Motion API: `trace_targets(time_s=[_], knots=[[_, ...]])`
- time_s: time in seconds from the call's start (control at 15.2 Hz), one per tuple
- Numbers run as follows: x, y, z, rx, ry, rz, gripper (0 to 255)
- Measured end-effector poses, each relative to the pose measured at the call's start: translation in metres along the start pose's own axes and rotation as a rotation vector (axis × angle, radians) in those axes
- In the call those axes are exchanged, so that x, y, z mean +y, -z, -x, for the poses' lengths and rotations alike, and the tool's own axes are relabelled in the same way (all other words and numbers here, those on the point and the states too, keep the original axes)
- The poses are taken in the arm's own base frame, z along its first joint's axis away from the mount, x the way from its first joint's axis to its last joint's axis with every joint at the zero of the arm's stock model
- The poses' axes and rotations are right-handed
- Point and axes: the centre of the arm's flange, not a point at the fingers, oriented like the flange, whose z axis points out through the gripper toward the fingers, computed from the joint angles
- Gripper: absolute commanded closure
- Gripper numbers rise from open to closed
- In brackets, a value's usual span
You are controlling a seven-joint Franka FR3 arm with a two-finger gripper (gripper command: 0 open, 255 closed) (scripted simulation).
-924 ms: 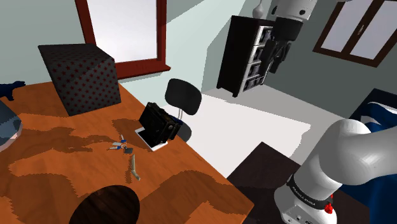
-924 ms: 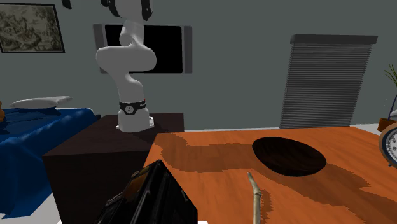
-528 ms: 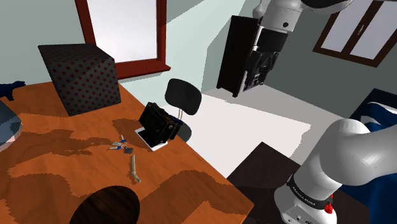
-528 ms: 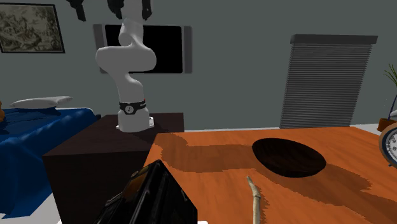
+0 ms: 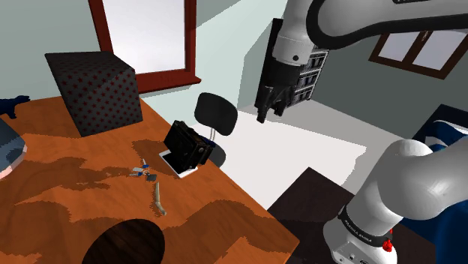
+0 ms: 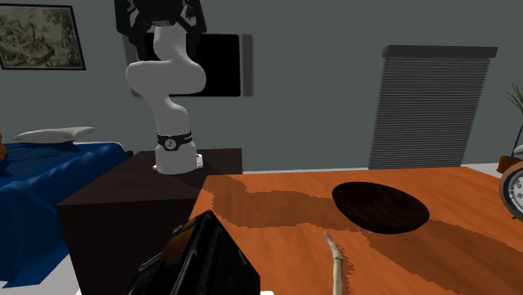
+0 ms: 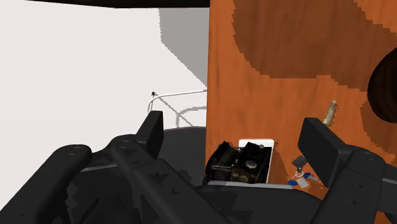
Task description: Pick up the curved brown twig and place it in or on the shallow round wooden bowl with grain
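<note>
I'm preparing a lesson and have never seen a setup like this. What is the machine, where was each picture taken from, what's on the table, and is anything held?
This is a white robot arm on a dark box, with a black two-finger gripper at its end. One picture looks down from beside the stand; another faces the arm across the table; the third comes from a camera on the hand, so its two black fingers poke in from below. On the orange-brown table lie a thin curved twig, a dark round bowl, a black boxy device, a small blue item and a dark dotted cube. The gripper hangs high near the table's edge, fingers apart, holding nothing.
</note>
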Motion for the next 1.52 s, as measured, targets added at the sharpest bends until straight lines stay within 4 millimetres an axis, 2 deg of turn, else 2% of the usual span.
trace_targets(time_s=[1.52], knots=[[-0.202,-0.210,-0.093,0.011,-0.011,0.031,0]])
